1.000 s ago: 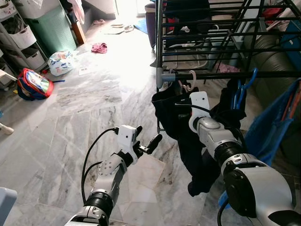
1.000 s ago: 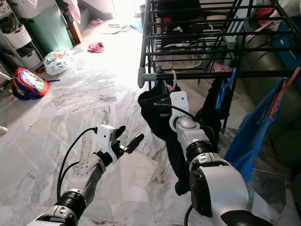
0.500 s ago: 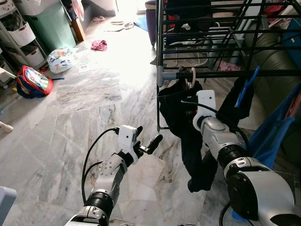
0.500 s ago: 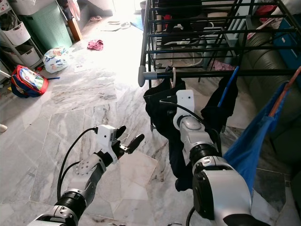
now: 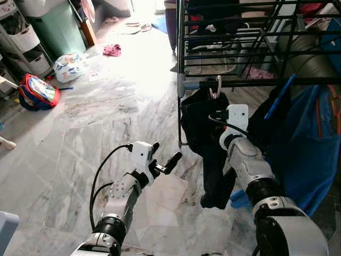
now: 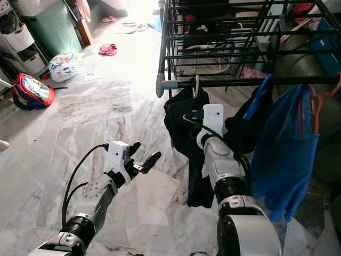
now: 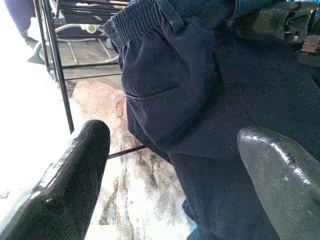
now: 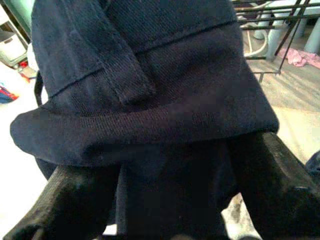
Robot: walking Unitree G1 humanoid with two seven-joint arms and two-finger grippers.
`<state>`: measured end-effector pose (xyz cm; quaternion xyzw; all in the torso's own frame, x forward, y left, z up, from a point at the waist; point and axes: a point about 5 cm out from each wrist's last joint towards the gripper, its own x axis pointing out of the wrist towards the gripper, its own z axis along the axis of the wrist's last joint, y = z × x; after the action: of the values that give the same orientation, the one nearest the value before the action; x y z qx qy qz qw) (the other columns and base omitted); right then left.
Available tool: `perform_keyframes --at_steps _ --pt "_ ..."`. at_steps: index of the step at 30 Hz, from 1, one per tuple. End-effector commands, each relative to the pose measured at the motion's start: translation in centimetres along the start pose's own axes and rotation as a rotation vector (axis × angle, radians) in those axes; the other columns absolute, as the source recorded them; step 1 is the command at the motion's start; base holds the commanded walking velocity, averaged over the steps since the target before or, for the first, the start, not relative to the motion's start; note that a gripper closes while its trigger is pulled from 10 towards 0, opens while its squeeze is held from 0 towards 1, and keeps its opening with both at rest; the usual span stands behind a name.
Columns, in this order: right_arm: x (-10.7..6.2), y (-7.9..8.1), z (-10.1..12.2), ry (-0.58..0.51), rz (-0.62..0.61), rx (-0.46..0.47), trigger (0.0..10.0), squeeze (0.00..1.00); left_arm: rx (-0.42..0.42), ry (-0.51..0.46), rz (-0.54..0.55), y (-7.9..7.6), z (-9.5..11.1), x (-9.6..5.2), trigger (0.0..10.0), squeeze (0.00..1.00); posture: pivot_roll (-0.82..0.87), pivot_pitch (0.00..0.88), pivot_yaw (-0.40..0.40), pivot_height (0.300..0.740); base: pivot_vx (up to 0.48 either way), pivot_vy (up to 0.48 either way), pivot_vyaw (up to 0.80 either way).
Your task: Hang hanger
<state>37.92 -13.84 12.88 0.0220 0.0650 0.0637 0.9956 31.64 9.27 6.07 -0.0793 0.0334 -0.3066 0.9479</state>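
I see the hanger (image 6: pixel 196 85) hooked on the near rail of the black drying rack (image 6: pixel 229 37), with dark trousers (image 6: pixel 186 133) draped below it. My right gripper (image 8: pixel 165 210) is up under that rail, its fingers spread around the trouser cloth. My left gripper (image 5: pixel 162 160) hovers off the rack's corner, fingers apart.

Dark navy trousers (image 5: pixel 205 133) hang on a black rack (image 5: pixel 250 82) beside a bright blue bag (image 6: pixel 282 149), over grey-veined white marble floor (image 5: pixel 96 133).
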Motion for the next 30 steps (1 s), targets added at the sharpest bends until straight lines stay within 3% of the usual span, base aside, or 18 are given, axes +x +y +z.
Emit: perform_keyframes --at_steps 1,4,9,19,30 --pt "-0.1 0.5 0.5 -0.040 0.019 -0.007 10.0 1.00 0.003 0.014 0.007 0.3 -0.1 -0.1 10.0 0.00 -0.05 0.135 0.094 0.740 0.000 0.000 0.00" --pt "-0.7 0.7 0.9 -0.092 0.012 -0.106 10.0 1.00 0.021 0.001 0.035 0.7 0.2 -0.3 10.0 0.00 -0.06 0.137 0.096 0.740 0.000 0.000 0.00" --pt "-1.5 1.2 1.5 -0.147 0.006 -0.155 10.0 1.00 0.037 -0.015 0.078 1.2 0.4 -0.5 10.0 0.00 -0.06 0.141 0.100 0.740 0.000 0.000 0.00" --pt "-3.2 1.4 1.4 -0.197 -0.020 -0.160 10.0 1.00 0.030 -0.046 0.053 1.1 0.6 -1.0 10.0 0.00 -0.07 0.152 0.104 0.740 0.000 0.000 0.00" --pt "-3.5 1.2 -0.2 -0.124 -0.029 -0.140 10.0 1.00 0.030 -0.030 0.050 0.7 0.1 -1.0 10.0 0.00 -0.07 0.156 0.101 0.740 0.000 0.000 0.00"
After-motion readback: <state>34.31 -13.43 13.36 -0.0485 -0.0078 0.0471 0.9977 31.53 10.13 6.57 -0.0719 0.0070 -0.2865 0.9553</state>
